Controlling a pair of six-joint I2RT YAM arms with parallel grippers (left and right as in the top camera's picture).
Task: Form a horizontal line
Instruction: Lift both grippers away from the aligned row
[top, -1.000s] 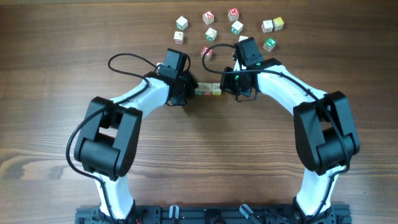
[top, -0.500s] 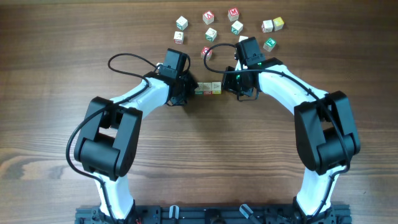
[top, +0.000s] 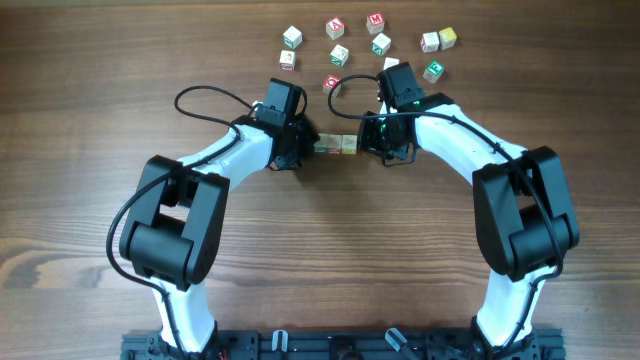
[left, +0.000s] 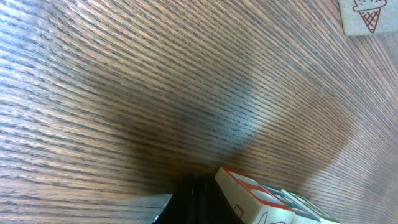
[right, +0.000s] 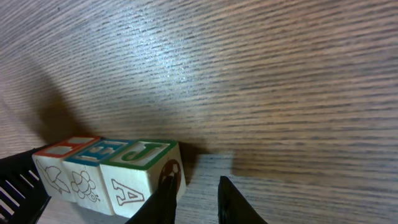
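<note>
The horizontal line is a short row of three letter cubes touching edge to edge at the table's middle, between my two grippers. In the right wrist view the horizontal line shows red, blue and green tops. My right gripper is open a little with nothing between its fingers; its left fingertip rests against the end face of the green-topped cube. My left gripper is shut, its dark tip against the red-edged end cube. From overhead, the left gripper and right gripper flank the row.
Several loose letter cubes lie scattered behind the row, from one at the left to one at the right; the nearest sits just behind the grippers. An ice-cream cube shows in the left wrist view. A black rail runs along the front.
My right gripper's jaws have parted slightly at the row's right end. The left gripper and the three cubes have stayed put.
</note>
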